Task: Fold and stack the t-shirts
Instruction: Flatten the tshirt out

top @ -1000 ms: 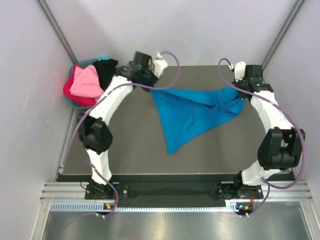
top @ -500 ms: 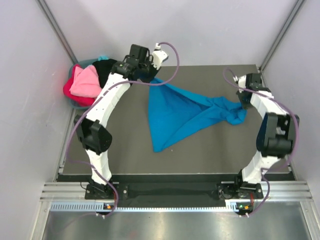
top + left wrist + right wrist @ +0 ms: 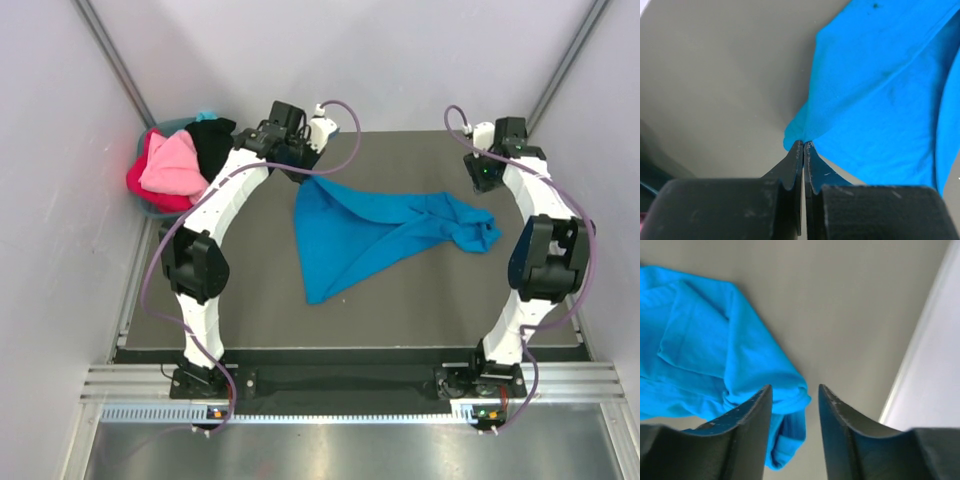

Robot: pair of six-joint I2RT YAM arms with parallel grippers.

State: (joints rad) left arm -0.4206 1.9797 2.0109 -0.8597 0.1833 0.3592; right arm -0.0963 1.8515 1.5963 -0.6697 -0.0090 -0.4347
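The top view looks steeply down from above and behind the arm bases, far enough off to hold the whole table. Each wrist view sits very close (mostly shirt and table fill it). The left looks along the left gripper at one shirt corner, the right past the right gripper at its bunched end. All three share that shirt.

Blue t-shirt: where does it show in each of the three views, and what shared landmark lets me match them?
Top external: the blue t-shirt lies mid-table, its far left corner pinched by the left gripper, its bunched end to the right.
Left wrist: it fills the upper right, a corner clamped at the fingertips at bottom centre.
Right wrist: at upper left, its bunched end below the open right gripper, not gripped.
Shared landmark: the grey table top under the shirt.
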